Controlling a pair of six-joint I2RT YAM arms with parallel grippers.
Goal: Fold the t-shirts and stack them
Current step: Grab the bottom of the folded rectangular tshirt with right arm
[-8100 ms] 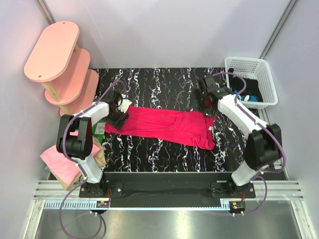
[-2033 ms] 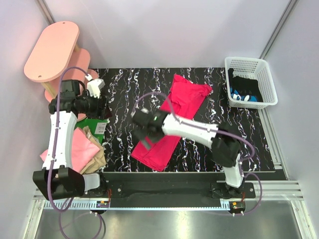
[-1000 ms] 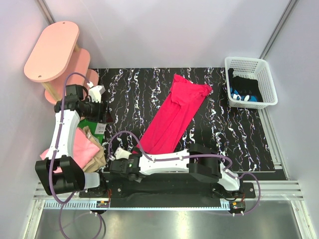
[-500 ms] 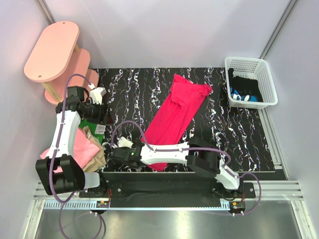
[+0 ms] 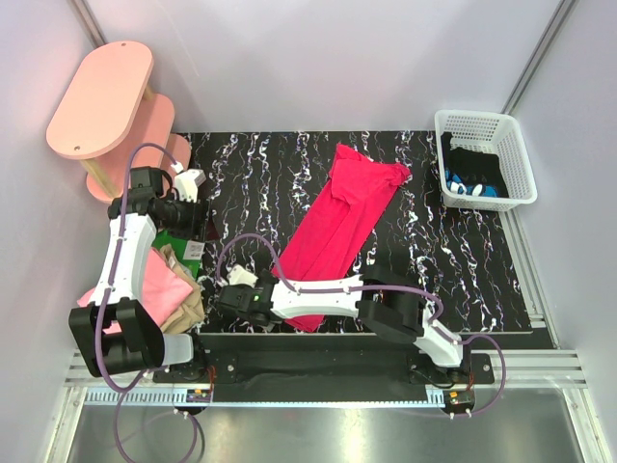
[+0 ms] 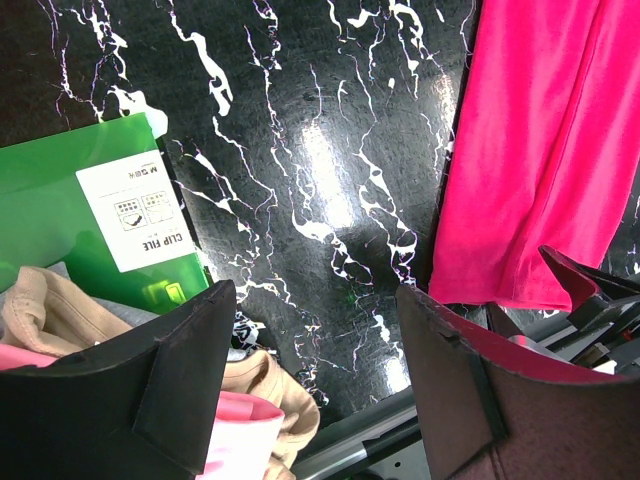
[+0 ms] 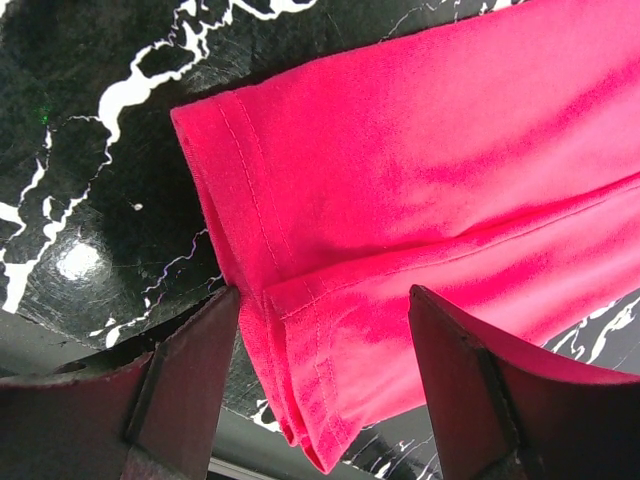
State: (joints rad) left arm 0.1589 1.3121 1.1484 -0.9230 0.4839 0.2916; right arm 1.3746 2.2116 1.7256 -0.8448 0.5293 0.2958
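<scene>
The crimson-pink t-shirt lies folded into a long strip, running diagonally from the far middle to the front edge of the table. My right gripper is low at the front edge, left of the shirt's near end. It is open, and in the right wrist view the shirt's hemmed corner lies between its fingers. My left gripper is open and empty at the left side. A light pink shirt and a tan shirt lie piled at the front left; they also show in the left wrist view.
A green clip file lies under the left gripper and shows in the left wrist view. A white basket with dark items stands at the far right. Pink oval shelves stand at the far left. The right arm stretches along the front edge.
Over the past seconds the crimson shirt went from lying across the table to lying diagonally. The right arm swept down to the front left. In the last half second almost nothing moved.
</scene>
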